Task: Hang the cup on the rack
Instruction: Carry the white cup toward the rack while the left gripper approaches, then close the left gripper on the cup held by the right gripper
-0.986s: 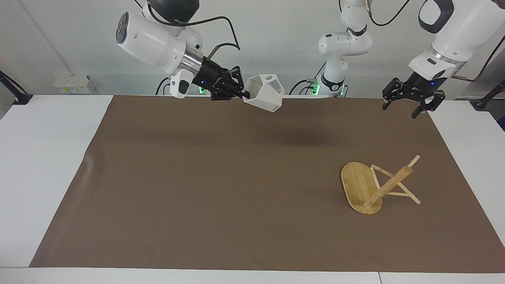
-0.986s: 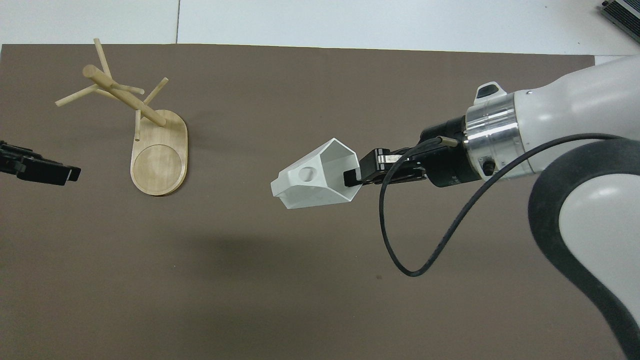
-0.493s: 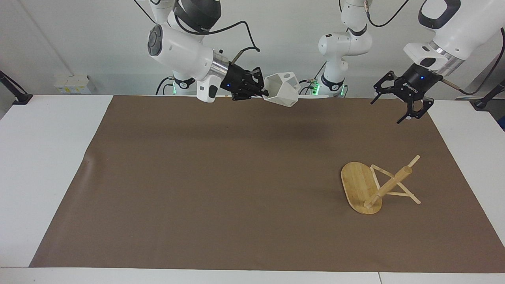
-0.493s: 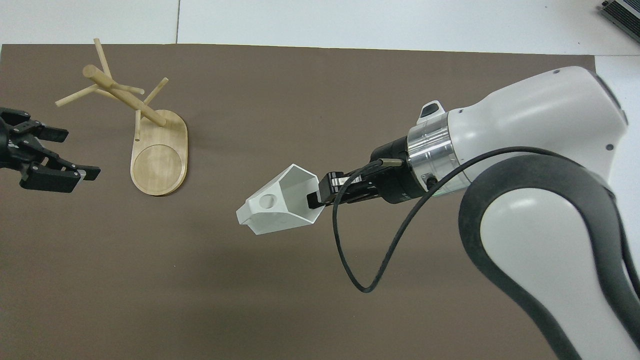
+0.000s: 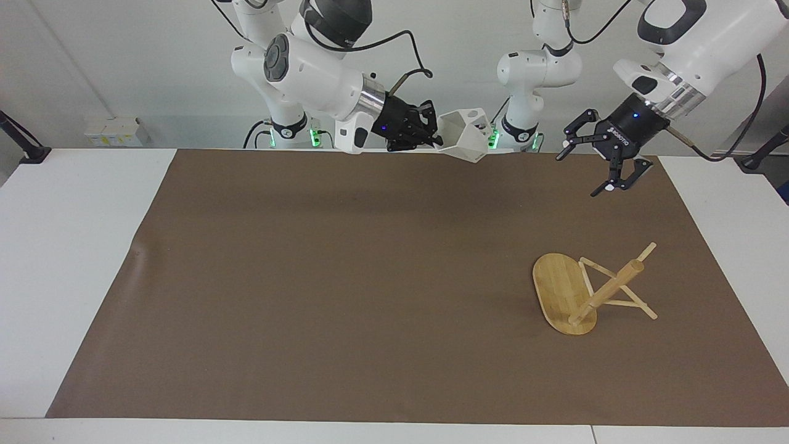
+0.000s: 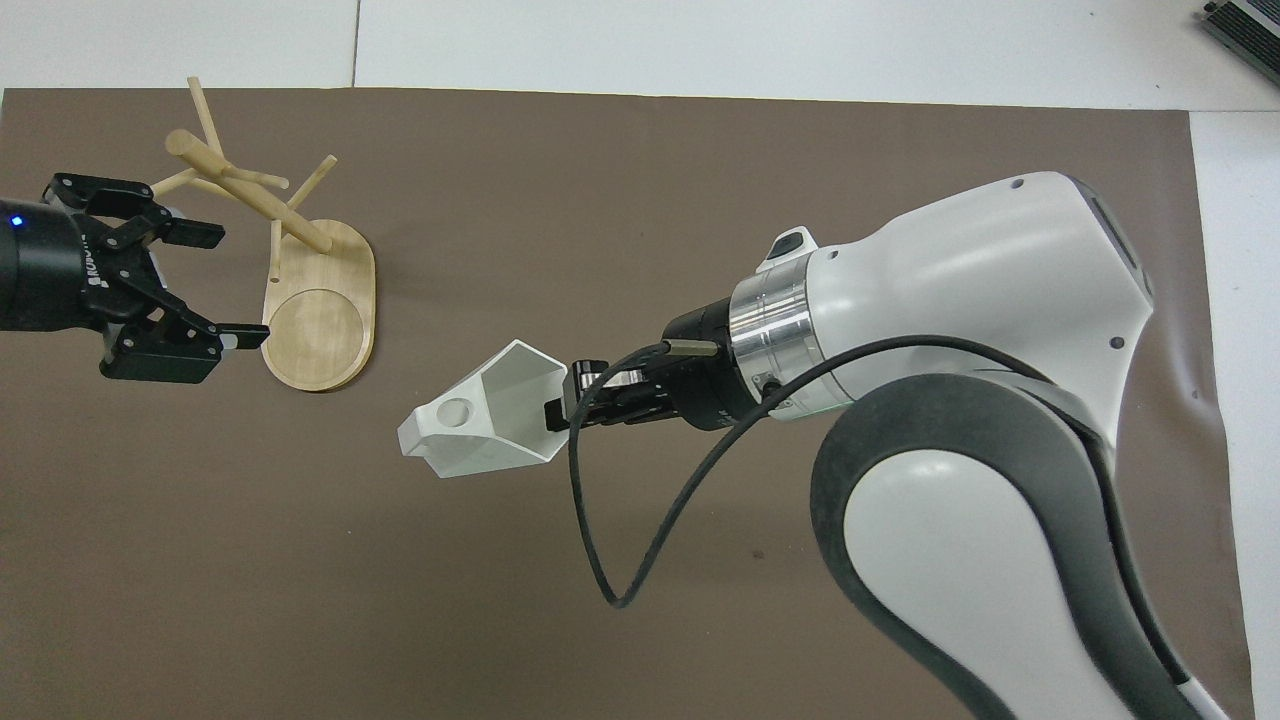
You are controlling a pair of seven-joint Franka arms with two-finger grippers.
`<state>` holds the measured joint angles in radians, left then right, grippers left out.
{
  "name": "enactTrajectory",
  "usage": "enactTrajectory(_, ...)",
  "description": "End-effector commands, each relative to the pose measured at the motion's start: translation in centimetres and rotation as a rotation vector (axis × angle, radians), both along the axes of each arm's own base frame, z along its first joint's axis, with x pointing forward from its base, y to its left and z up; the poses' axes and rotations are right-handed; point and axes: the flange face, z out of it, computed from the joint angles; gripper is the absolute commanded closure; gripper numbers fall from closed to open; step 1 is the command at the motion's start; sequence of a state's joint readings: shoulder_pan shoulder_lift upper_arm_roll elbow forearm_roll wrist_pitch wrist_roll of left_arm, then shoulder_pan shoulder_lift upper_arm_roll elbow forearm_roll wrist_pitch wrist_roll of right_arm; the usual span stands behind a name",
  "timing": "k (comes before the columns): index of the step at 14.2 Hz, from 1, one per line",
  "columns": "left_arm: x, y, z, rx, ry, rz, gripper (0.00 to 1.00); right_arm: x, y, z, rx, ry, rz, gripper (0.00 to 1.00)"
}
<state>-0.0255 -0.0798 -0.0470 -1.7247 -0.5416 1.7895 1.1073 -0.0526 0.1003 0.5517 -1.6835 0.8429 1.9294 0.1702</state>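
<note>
The white faceted cup (image 5: 465, 134) (image 6: 480, 425) hangs in the air over the middle of the brown mat, tipped on its side with its pierced handle leading. My right gripper (image 5: 436, 140) (image 6: 560, 410) is shut on the cup's rim. The bamboo rack (image 5: 607, 288) (image 6: 250, 190) stands upright toward the left arm's end of the table. Its oval base (image 5: 558, 290) (image 6: 320, 320) lies flat on the mat and its post and pegs rise above it. My left gripper (image 5: 577, 176) (image 6: 235, 287) hovers open and empty in the air beside the rack's base.
A brown mat (image 5: 345, 296) covers most of the white table (image 5: 74, 246). A third robot arm (image 5: 536, 68) stands at the robots' edge of the table. Nothing else lies on the mat.
My right arm has carried the cup toward the left arm's end of the table. My left gripper has turned and moved in beside the rack, still open. The rack has not moved.
</note>
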Motion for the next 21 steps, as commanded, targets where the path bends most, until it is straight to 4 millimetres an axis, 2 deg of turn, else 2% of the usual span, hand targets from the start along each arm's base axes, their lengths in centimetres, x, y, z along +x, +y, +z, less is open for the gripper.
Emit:
enactTrajectory(1,-1.1,-0.7,0.1,-0.060,-0.049,-0.073,0.00,0.4,0.0,-0.4,0.036,0.032,-0.048,1.00)
enactTrajectory(5,-2.9,-1.9,0.0,-0.124,-0.087,-0.262,0.00,1.1,0.3,-0.5,0.068,0.047,-0.117,1.00)
enactTrajectory(8,-5.2,-2.3,-1.4,-0.158,-0.074,-0.249,0.00,1.5,0.4,-0.4,0.115,0.112,-0.192,1.00)
enactTrajectory(9,-5.7,-3.1,-2.0,-0.165,-0.078,-0.246,0.00,1.7,0.3,-0.5,0.129,0.129,-0.218,1.00)
enactTrajectory(14,-5.6,-6.7,-2.2,-0.151,-0.180,-0.223,0.00,1.3,0.9,-0.6,0.131,0.130,-0.218,1.00)
enactTrajectory(21,-6.4,-9.3,-2.1,-0.163,-0.155,-0.231,0.00,1.3,1.0,-0.6,0.131,0.130,-0.216,1.00)
